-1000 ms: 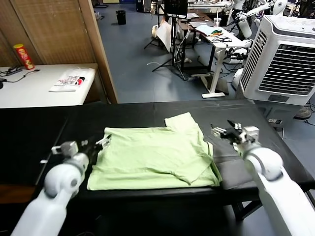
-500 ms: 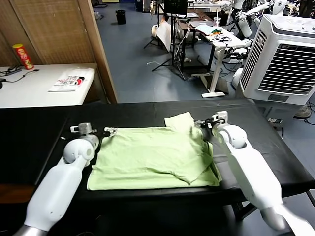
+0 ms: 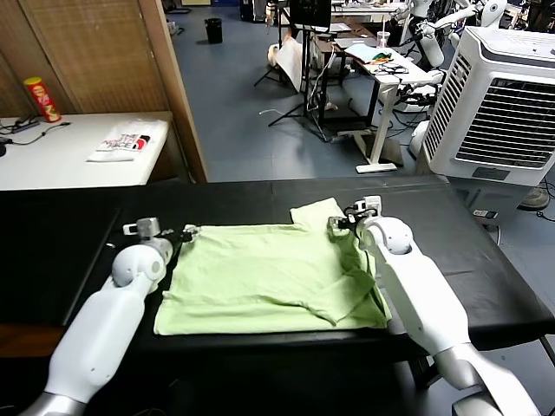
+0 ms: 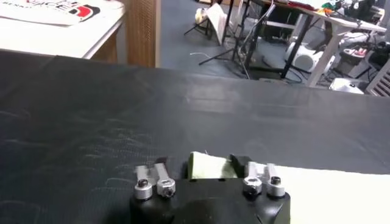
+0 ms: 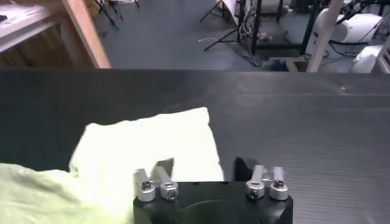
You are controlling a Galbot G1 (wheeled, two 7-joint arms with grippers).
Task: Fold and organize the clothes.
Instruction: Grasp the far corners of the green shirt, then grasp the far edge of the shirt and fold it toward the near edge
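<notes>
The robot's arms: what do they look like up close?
Both are smooth, rounded white shells, thick like padded tubes. The left gripper and right gripper are small black blocks with silver metal linkages and screw heads; loose black cables show by the right wrist.

The shirt point(image 3: 269, 276) was pale light green, plain, with no pattern visible on the side that showed. It lay on a table cover point(image 3: 69, 243) that was black, with a fine ribbed texture in the wrist views. Both arms were white; the left gripper point(image 3: 178, 234) and the right gripper point(image 3: 341, 221) were black with silver metal parts. The side table point(image 3: 52, 160) was white, and the can point(image 3: 40, 99) on it was red and yellow.
</notes>
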